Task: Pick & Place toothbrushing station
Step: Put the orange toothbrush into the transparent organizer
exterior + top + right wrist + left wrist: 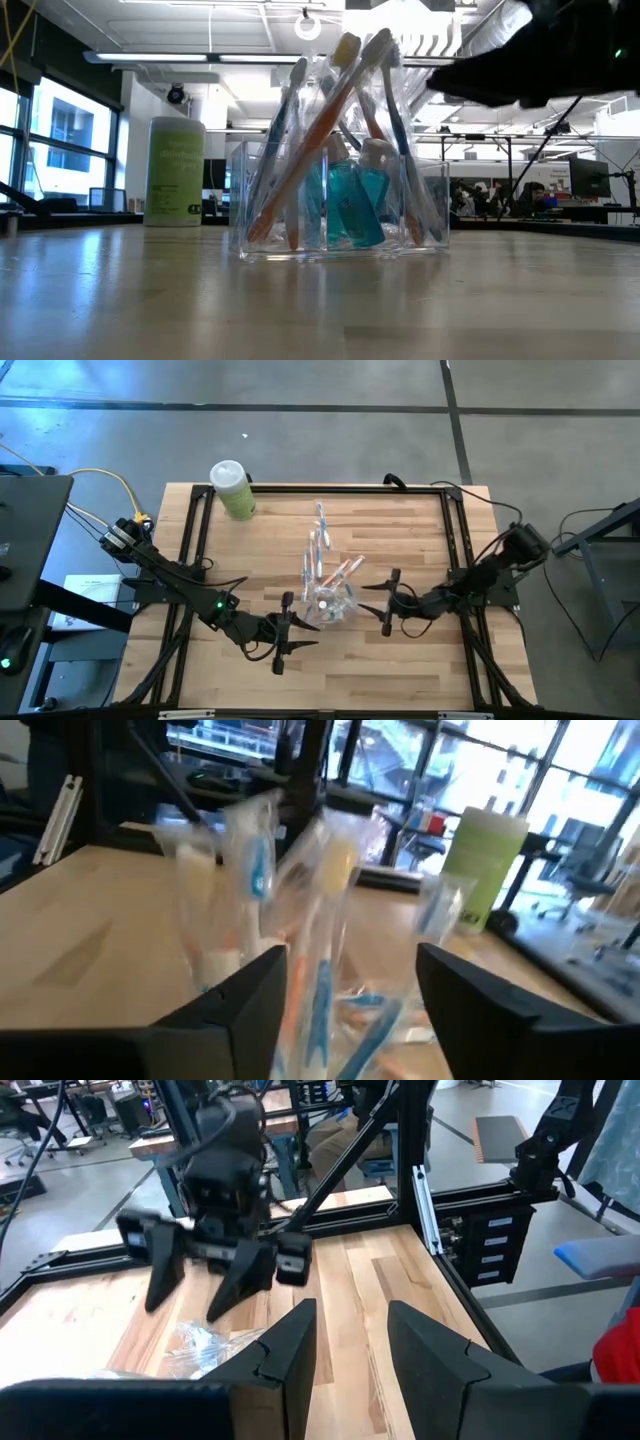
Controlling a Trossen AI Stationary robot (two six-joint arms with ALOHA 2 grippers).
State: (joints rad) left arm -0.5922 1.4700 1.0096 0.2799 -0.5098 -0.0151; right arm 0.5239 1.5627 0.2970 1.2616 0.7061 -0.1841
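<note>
Mid-table – holder (331, 603) upright | right gripper (388, 603) open, empty | label (174, 170) unreadable

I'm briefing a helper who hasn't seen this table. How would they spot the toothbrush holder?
Start at the wooden table and look to its middle, between the two arms. The clear plastic holder stands there, packed with toothbrushes, unlike the solid green bottle at the far edge.

holder (340, 215): one clear plastic box, standing upright
toothbrushes (318, 130): several in the holder, wrapped and overlapping; exact count cannot be told
small teal bottles (355, 205): two, inside the holder
green bottle (233, 490): one, white cap
claws: two, left claw (283, 632) and right claw (392, 601)
surface (400, 660): one, wooden
</note>
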